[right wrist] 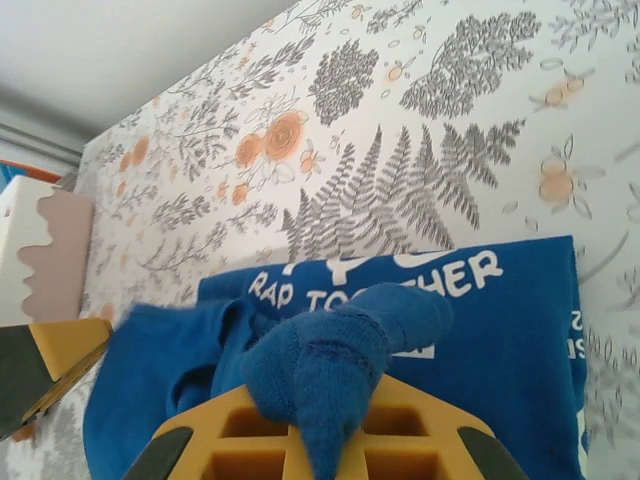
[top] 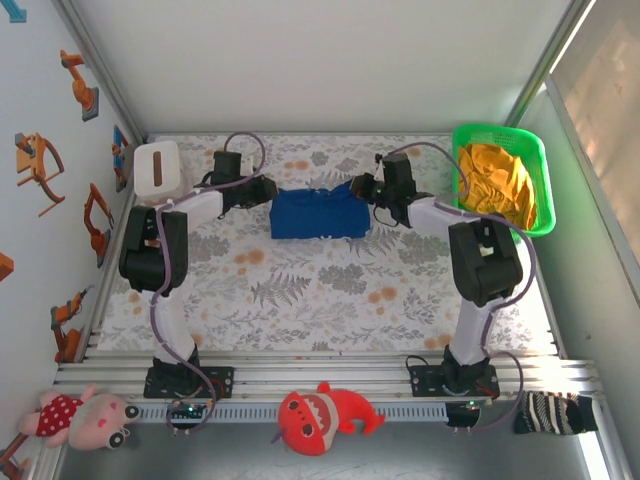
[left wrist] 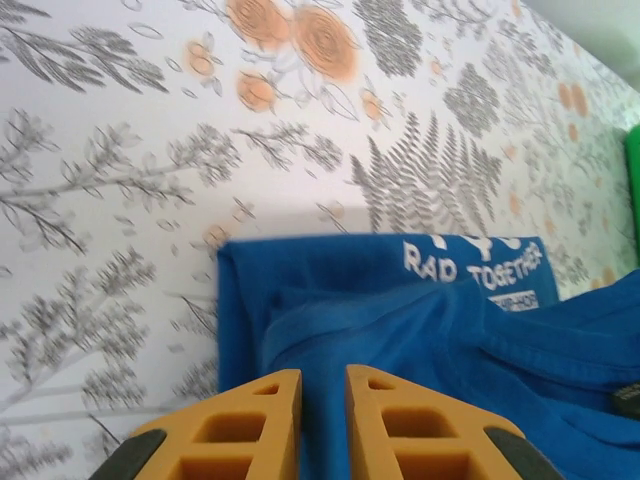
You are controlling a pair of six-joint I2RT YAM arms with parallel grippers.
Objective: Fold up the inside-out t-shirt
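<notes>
The inside-out t-shirt (top: 318,214) lies as a small royal-blue folded bundle at the back middle of the floral table, between both grippers. My left gripper (top: 268,190) is at its left edge. In the left wrist view its orange fingers (left wrist: 323,375) stand slightly apart over the blue cloth (left wrist: 450,330), with a narrow gap between them. My right gripper (top: 358,190) is at the bundle's right edge. In the right wrist view it (right wrist: 325,400) is shut on a bunched fold of the t-shirt (right wrist: 500,320), lifted above the white lettering.
A white tissue box (top: 157,168) stands at the back left, close to the left arm. A green basket (top: 535,190) holding an orange-yellow garment (top: 497,180) sits at the back right. A red shark toy (top: 325,412) and a pink doll (top: 85,418) lie in front of the arm bases.
</notes>
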